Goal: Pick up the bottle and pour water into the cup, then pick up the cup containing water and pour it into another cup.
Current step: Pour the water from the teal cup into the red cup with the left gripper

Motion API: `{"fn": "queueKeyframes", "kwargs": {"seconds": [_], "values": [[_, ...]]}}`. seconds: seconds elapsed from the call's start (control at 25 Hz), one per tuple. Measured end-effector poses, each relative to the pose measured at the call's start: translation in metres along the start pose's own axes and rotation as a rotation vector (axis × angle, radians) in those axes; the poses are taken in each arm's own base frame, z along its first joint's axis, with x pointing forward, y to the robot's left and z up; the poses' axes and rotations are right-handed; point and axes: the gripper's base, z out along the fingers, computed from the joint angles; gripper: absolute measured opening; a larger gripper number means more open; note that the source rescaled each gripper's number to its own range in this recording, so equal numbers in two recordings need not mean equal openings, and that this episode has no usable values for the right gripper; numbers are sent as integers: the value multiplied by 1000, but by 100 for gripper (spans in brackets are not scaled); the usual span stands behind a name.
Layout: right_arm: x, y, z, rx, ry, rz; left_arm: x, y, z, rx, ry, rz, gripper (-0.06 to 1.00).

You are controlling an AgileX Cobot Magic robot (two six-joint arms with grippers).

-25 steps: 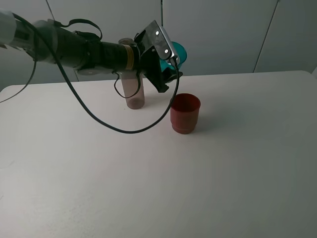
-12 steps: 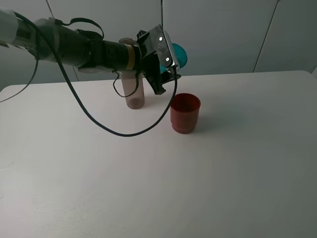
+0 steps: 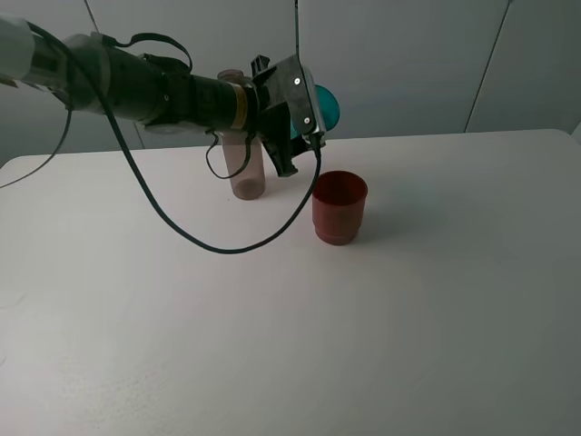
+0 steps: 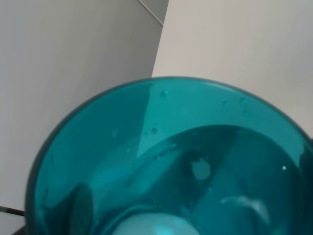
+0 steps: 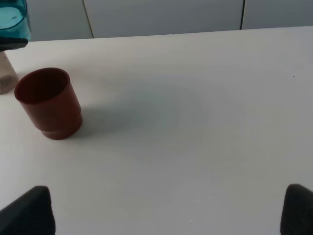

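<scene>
White worktop (image 3: 408, 318) meets grey wall panels (image 3: 408, 64). The left hand (image 3: 304, 118) is clamped on the translucent teal-blue plastic tumbler (image 3: 325, 104), held tipped in the air. Lower down, the squat dark red plastic cup (image 3: 340, 207) stands upright, with the tall brownish clear plastic bottle (image 3: 246, 168) near it. The right hand (image 5: 164, 210) hangs with its fingers apart.

Soft even light, faint shadows, mild blur
</scene>
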Motion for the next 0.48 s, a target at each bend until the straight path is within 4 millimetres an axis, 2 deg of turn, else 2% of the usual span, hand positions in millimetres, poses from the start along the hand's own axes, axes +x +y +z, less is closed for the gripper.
{"fn": "queueKeyframes", "kwargs": {"seconds": [0.48], "values": [[0,0,0,0,0,0,-2,-3,1,4,7,81,4]]}}
